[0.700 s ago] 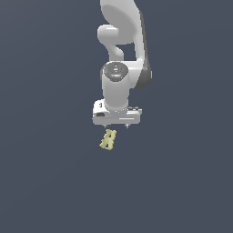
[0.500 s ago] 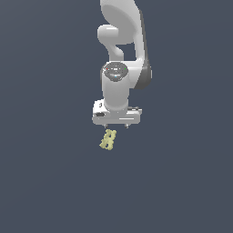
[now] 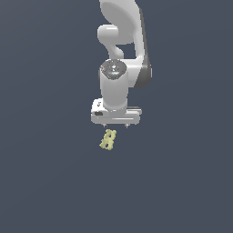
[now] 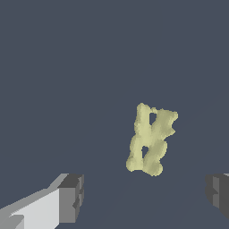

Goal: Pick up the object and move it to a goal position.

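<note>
Only the arm has moved slightly; tool [image 4: 145, 197] gapes wide, clear of the object [image 4: 151, 139].

Arm vertical, wrist down, tool [image 3: 115, 126] w/ fingers [image 4: 71, 198] wide apart

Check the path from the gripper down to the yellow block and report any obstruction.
Nothing visible stands between them. The gripper is open above the yellow block, which lies alone on the dark surface; in the wrist view only bare surface separates the fingers from it.
</note>
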`<state>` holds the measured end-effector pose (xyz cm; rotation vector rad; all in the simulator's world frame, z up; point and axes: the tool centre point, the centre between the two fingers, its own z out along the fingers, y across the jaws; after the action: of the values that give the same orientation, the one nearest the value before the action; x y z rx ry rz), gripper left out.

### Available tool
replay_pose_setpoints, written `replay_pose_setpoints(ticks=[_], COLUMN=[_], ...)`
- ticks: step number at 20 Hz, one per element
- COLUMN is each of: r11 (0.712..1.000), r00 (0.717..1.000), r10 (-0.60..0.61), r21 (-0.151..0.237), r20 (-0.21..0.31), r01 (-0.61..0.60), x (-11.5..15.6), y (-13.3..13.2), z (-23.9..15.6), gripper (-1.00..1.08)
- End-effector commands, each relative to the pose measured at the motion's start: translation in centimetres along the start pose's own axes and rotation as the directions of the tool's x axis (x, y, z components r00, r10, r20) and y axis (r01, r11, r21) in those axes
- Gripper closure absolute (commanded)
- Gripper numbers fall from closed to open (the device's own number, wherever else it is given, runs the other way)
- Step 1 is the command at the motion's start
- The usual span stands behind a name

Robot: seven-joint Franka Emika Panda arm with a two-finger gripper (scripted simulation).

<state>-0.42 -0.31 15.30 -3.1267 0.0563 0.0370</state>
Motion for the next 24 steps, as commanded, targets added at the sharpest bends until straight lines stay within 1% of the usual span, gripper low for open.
replay_pose_setpoints(ticks=[1,6,11,18,24], r11=[1.000,1.000,0.997,0.983,0.972], r00=[1.000,1.000,0.997,0.982,0.972], r10=[-0.003,0.016,0.071,0.186,0.233], r21=[0.000,0.000,0.000,-0.005,-0.008], r20=[0.000,-0.001,-0.007,-0.020,-0.026], r01=[0.003,-0.016,-0.071,-0.186,-0.233], x=[0.0,0.0,0.2,0.1,0.0], y=[-0.1,0.2,1.1,3.2,4.1], z=[-0.1,0.5,2.5,6.6,8.3], gripper=[-0.92,-0.92,-0.92,-0.92,-0.92])
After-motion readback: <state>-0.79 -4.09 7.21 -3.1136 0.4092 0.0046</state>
